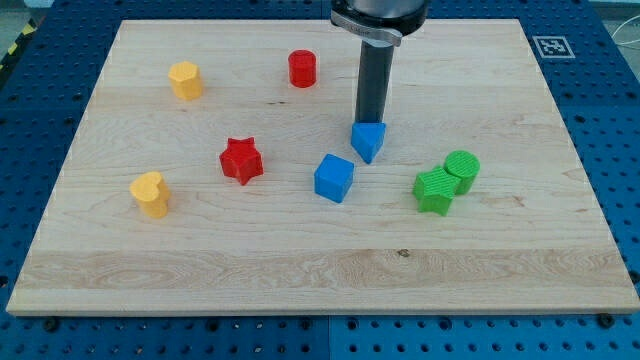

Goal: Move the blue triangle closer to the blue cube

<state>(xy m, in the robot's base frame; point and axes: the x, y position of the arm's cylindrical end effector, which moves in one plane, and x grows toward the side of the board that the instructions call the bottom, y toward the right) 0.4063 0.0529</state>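
Note:
The blue triangle (368, 141) lies near the middle of the wooden board (300, 270). The blue cube (334, 178) sits just below and to the left of it, with a small gap between them. My tip (372, 122) comes down from the view's top and stands right behind the blue triangle, at its upper edge, touching or nearly touching it.
A red star (241, 160) lies left of the blue cube. A red cylinder (302, 69) and a yellow hexagon block (185, 80) are toward the top left. A yellow heart-like block (150, 194) is at the left. A green star block (435, 190) and green cylinder (462, 170) touch at the right.

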